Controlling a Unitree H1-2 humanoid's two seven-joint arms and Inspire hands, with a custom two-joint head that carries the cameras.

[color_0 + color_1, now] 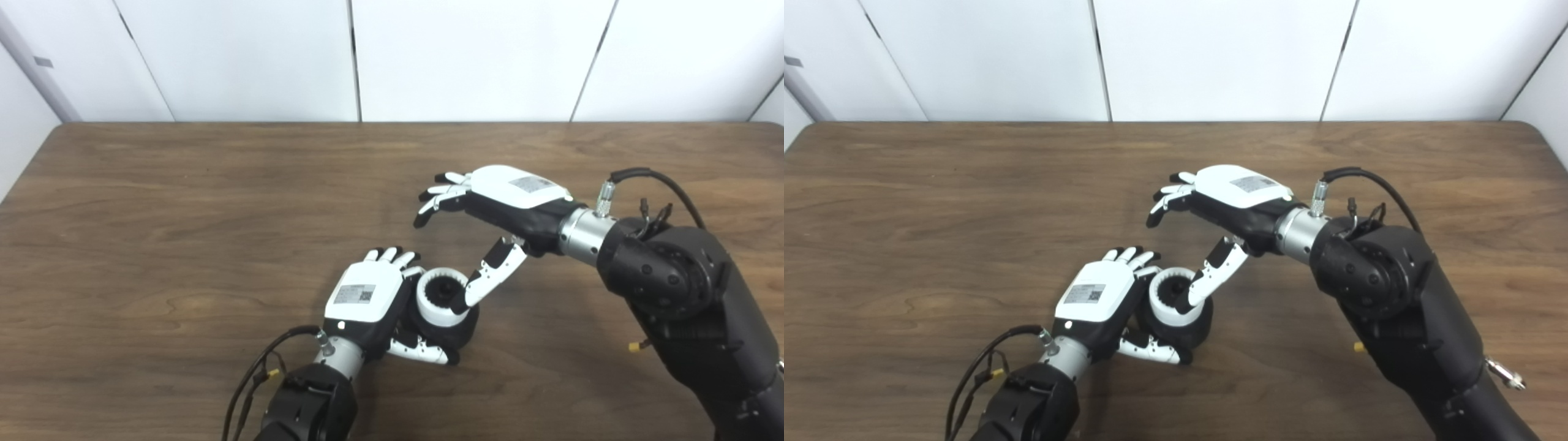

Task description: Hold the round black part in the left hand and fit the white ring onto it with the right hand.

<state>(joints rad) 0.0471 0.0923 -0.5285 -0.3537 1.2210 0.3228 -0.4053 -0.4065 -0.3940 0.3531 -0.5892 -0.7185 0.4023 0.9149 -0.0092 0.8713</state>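
On the worktop [184, 202], my left robot hand [367, 300] is open around the round black part [456, 327], near the front edge. The white ring [436, 303] sits on top of it. My right robot hand [490, 202] is released, fingers spread, only its thumb [490, 275] touching the ring.
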